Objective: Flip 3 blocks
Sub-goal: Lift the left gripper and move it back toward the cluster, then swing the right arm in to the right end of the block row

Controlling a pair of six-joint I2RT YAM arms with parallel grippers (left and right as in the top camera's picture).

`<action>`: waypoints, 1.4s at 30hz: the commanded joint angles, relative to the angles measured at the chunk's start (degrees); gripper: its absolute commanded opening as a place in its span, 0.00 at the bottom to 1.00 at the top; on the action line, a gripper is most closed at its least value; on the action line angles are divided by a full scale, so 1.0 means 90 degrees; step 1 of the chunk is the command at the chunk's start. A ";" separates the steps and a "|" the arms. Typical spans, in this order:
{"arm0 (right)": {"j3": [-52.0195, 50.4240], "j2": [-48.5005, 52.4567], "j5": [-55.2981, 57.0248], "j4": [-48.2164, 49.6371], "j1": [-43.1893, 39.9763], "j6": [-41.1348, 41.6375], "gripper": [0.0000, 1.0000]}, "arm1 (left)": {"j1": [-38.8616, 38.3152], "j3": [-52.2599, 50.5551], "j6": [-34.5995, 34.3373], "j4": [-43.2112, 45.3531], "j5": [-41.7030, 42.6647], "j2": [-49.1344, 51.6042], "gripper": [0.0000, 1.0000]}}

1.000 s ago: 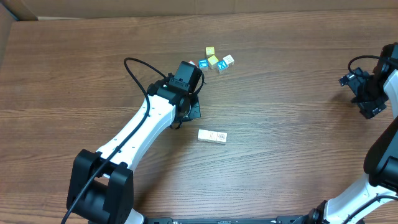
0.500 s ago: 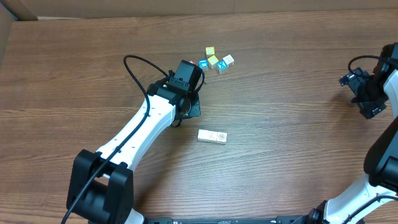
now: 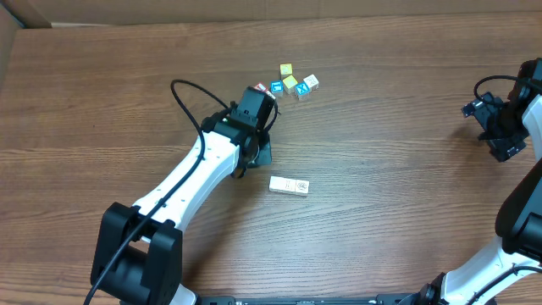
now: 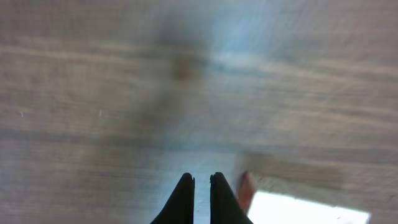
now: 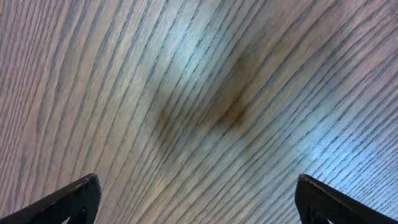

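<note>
Wood-grain table (image 3: 102,85). Left gripper (image 3: 251,158) is down low with its fingers pressed together, holding nothing. A pale red-edged block (image 4: 292,208) sits just right of its tips, blurred. Three cream blocks (image 3: 289,185) lie in a row beside that arm. Coloured cubes (image 3: 295,82) are clustered just past the tips. Right gripper (image 3: 500,127) is spread wide at far right. To flip, probably push low on one edge, slowly, one block at a time.

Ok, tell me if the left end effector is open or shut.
Shut. On the left end effector, the wrist view shows both black fingers almost together, nothing between them.
</note>
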 commanded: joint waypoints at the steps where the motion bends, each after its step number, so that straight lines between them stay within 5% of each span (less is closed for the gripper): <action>1: 0.0097 0.0017 0.0066 0.0017 0.0000 -0.0022 1.00 | 0.0022 -0.0228 0.0287 -0.0053 0.0080 0.0010 0.04; 14: 0.0097 0.0017 -0.0024 0.0461 0.0000 0.0102 1.00 | 0.0024 -0.0833 0.0299 0.0884 0.0532 0.0010 0.04; 22: 0.0095 0.0017 -0.3359 0.0529 0.0005 0.0726 1.00 | 0.0029 -0.0833 0.0299 0.0901 0.0529 0.0010 0.04; 24: 0.0095 0.0017 -0.4685 0.0444 0.0007 0.0437 0.15 | 0.0029 -0.0833 0.0299 0.0872 0.0529 0.0010 0.04; 25: 0.0095 0.0017 -0.4971 0.0328 0.0056 0.0294 0.04 | 0.0032 -0.0833 0.0299 0.0838 0.0529 0.0010 0.04; 34: 0.0090 -0.0087 -0.2929 -0.1426 0.1401 -0.1530 0.04 | 0.0240 -0.0741 0.0308 0.0675 0.1229 0.0010 0.04; 42: 0.0090 -0.1010 -0.2059 -0.1411 0.3254 -0.1110 0.04 | 0.1285 -0.0257 0.0770 -0.0131 0.2414 0.0010 0.04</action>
